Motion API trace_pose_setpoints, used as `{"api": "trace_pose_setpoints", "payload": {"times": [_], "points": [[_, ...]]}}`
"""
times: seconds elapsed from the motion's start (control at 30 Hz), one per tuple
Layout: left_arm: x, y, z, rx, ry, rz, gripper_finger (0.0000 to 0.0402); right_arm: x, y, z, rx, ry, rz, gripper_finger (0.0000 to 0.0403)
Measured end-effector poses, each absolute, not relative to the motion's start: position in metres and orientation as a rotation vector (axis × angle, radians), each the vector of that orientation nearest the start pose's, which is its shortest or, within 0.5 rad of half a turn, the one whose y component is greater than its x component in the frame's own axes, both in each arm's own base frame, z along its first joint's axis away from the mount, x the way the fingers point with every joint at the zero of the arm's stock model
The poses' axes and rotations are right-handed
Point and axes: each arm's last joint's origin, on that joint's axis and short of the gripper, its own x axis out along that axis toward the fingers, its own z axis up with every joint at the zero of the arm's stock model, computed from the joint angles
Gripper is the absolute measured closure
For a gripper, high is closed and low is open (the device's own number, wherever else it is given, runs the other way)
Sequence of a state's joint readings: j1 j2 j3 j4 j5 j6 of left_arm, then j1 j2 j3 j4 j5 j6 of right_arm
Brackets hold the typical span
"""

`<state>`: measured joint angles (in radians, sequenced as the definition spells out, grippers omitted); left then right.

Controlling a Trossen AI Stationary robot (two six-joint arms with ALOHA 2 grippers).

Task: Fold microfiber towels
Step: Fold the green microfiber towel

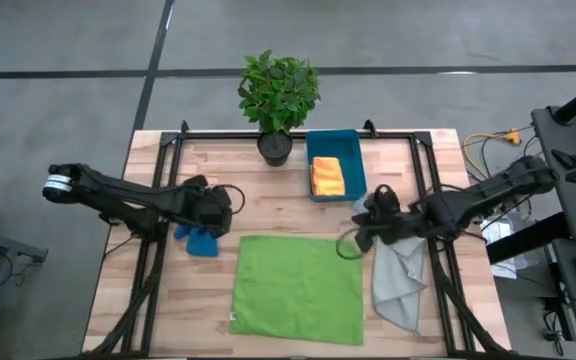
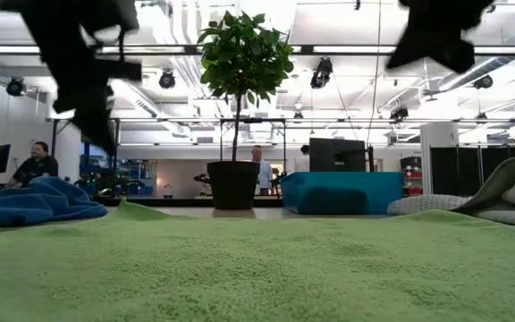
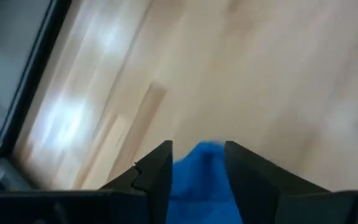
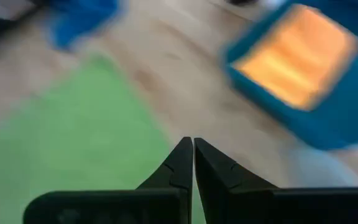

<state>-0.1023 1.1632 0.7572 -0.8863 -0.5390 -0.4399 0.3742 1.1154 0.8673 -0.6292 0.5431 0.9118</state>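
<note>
- On the wooden worktop point(image 1: 168, 310), the lime green towel point(image 1: 300, 288) lies spread flat, between the two pincers and toward the near edge.
- The left pincer point(image 3: 197, 163) hangs over the crumpled blue towel point(image 1: 200, 241), fingers apart with blue cloth between them; whether they grip it I cannot tell.
- The right pincer point(image 4: 193, 155) has its fingers pressed together, empty, above the green towel's corner.
- Beside the right pincer, the pale grey towel point(image 1: 400, 280) lies rumpled.
- Beyond it, a teal bin point(image 1: 335, 166) holds the orange towel point(image 1: 327, 177); a potted plant point(image 1: 278, 100) stands next to the bin.
</note>
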Motion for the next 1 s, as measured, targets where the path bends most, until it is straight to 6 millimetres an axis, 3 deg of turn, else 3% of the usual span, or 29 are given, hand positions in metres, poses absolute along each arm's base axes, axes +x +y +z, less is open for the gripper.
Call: {"api": "trace_pose_setpoints", "payload": {"times": [0.1,0.2,0.3,0.4,0.6,0.8,1.0], "points": [[0.197,-0.009,0.236,0.004,1.046,0.424,0.0269,0.205,0.086,0.277,0.535,0.538,-0.351,0.0392],[0.201,-0.019,0.254,-0.120,0.932,0.089,0.0269,0.207,0.110,0.279,0.600,0.478,-0.234,0.0392],[0.202,-0.031,0.270,-0.302,0.790,-0.249,0.0269,0.211,0.135,0.273,0.633,0.464,-0.146,0.0392],[0.195,-0.048,0.281,-0.437,0.725,-0.404,0.0269,0.214,0.159,0.260,0.646,0.487,-0.099,0.0392],[0.176,-0.106,0.282,-0.380,0.740,-0.470,0.0269,0.220,0.196,0.228,0.720,0.541,-0.071,0.0392],[0.152,-0.178,0.257,-0.184,0.733,-0.294,0.0269,0.219,0.229,0.211,0.797,0.522,0.027,0.0392],[0.161,-0.240,0.225,-0.011,0.767,-0.212,0.0269,0.215,0.245,0.200,0.757,0.527,0.078,0.0392]]}}
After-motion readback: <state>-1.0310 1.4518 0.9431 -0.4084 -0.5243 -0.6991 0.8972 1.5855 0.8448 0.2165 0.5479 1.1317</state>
